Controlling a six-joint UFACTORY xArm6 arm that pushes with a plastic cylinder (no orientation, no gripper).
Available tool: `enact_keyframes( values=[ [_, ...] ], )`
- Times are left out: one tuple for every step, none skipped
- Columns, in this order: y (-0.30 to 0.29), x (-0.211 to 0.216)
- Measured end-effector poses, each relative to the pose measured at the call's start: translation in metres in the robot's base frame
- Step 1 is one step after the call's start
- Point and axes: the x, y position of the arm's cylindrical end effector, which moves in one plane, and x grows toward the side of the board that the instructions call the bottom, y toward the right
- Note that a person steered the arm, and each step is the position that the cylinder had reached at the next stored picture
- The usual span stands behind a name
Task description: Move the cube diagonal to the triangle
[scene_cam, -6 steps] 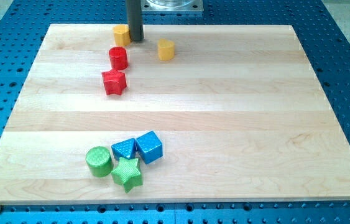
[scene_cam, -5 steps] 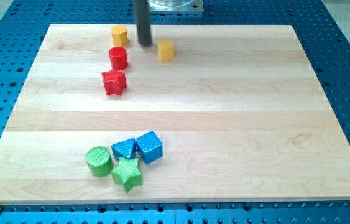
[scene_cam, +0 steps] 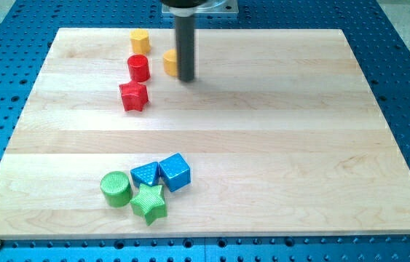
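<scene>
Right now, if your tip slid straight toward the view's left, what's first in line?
The yellow block, just left of my tip, maybe already touching; depth is unclear. Behind it, the red cylinder.

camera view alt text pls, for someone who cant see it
My tip rests at the view's top beside a yellow block; another yellow block and two red blocks sit left. Blue and green blocks cluster at the bottom.

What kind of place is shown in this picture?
Probably a robotics lab bench: a wooden board lies on a blue perforated table, small coloured blocks such as the blue cube sit on it, and my tip touches it.
</scene>
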Motion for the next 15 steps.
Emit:
enact_keyframes(
  values=[
    [-0.006, -0.014],
    [0.024, 0.013],
    [0.040, 0.070],
    [0.135, 0.158],
    [0.081, 0.264],
    [-0.016, 0.279],
    [-0.024, 0.218],
    [0.005, 0.223],
    [0.027, 0.262],
    [0.051, 0.236],
    [0.041, 0.165],
    [0.041, 0.149],
    [0.065, 0.165],
    [0.067, 0.138],
    [0.109, 0.133]
  ],
)
